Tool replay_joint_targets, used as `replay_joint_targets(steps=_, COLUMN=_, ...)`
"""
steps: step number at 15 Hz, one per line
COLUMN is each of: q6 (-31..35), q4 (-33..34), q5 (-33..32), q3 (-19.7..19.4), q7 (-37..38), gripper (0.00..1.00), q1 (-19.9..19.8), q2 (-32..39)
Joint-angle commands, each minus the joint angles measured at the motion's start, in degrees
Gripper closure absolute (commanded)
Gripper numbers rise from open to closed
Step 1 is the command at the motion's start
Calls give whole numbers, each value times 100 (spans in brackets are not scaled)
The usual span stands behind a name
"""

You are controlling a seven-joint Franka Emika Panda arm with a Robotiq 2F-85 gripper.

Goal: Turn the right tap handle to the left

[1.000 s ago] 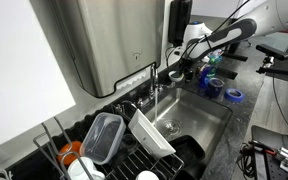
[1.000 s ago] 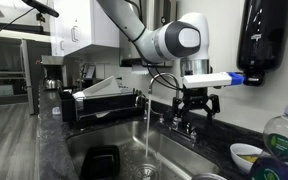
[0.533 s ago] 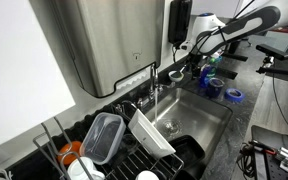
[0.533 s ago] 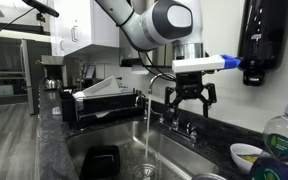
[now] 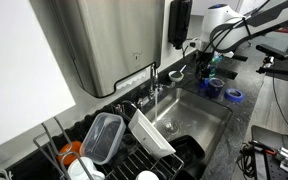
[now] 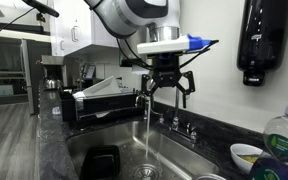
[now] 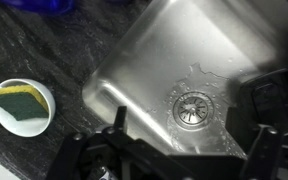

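1. The right tap handle (image 6: 192, 130) is being shown low at the back edge of the sink (image 6: 119, 150). It is standing near the foot of the spout (image 6: 144, 97), on the side nearer the camera.
2. A thin stream of water (image 6: 147, 135) is being let out of the spout into the sink.
3. The gripper (image 6: 167, 90) is being held in the air above the tap, well apart from the handle. Its fingers are being kept spread wide, and it is holding nothing.
4. In the wrist view, the wet basin and its drain (image 7: 192, 105) are being looked down on.
5. A yellow sponge (image 7: 17, 103) is being held in a white bowl (image 7: 42, 95) on the dark counter (image 7: 74, 45) beside the sink.
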Motion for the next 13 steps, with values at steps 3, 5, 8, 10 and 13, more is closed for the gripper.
replay_joint_targets(steps=3, q6=-739, q4=-701, q5=100, q3=-40, q7=814, gripper=0, q1=334, q2=-991)
replay_joint_targets(steps=5, q6=-903, q4=-910, q5=51, q3=-38, q7=1049, gripper=0, q1=436, q2=-1319)
replay_joint_targets(steps=8, q6=-1103, q4=-1249, q5=4, q3=-34, q7=1224, gripper=0, q1=577, q2=-1808)
replay_joint_targets(steps=10, q6=-1104, q4=-983, q5=15, q3=-104, q7=1130, gripper=0, q1=631, q2=-1555)
replay_joint_targets(steps=13, q6=-1146, q4=-1229, q5=-4, q3=-114, q7=1146, gripper=0, q1=695, q2=-1870)
